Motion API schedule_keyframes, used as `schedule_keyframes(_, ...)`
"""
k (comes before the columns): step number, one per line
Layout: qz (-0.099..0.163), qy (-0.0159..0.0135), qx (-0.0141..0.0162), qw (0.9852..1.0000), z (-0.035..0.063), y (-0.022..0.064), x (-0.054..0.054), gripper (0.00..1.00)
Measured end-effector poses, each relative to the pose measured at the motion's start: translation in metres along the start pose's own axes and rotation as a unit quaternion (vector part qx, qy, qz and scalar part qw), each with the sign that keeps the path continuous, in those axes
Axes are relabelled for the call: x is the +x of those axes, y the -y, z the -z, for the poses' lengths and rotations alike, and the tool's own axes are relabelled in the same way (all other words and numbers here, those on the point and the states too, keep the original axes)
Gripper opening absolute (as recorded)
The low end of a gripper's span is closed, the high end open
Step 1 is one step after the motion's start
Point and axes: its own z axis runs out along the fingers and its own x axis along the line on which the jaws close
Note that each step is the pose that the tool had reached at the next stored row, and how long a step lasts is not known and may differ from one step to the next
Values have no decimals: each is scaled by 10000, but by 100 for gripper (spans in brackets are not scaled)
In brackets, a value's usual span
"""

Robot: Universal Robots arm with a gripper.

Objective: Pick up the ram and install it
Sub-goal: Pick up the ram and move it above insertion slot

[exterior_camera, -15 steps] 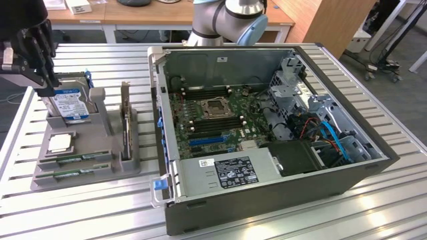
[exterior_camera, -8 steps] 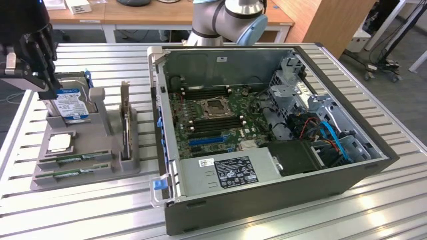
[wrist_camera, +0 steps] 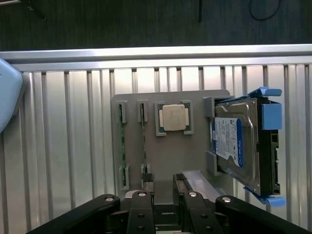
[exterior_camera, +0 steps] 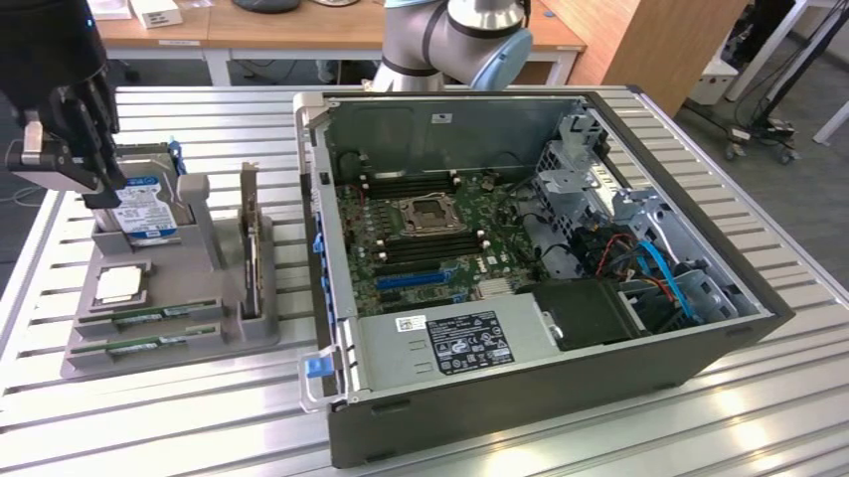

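Two long, thin green circuit-board ram sticks (wrist_camera: 122, 146) sat side by side in the slots of the grey plastic holder tray (wrist_camera: 165, 156). Both were untouched and well apart from the open dark-grey computer case (exterior_camera: 558, 397) and its green motherboard (exterior_camera: 438, 238). And there was the black two-fingered gripper (wrist_camera: 163, 181), hanging over the tray's end! Its fingers were parted a modest way with nothing between them, well above the sticks and not on them.

By the look of it, such a stick would be light and stiff, yet thin and easily damaged. The chips and the contact edge looked like poor places to squeeze. The sounder hold seemed to be across the flat faces, near the middle of the free long edge, squarely so it could not twist.

The count on the tray:
- two ram sticks
- one square silver processor chip (wrist_camera: 174, 117)
- one silver hard drive with a blue label (wrist_camera: 234, 141)
- one upright expansion card (exterior_camera: 249, 234)

One tray and one case stood on the one slatted metal table (exterior_camera: 199, 427).
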Motion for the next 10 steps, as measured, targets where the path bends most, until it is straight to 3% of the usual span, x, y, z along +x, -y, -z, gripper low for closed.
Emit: schedule_keyframes(10, 0, 0, 0, 10000, -131, 6, 3, 29)
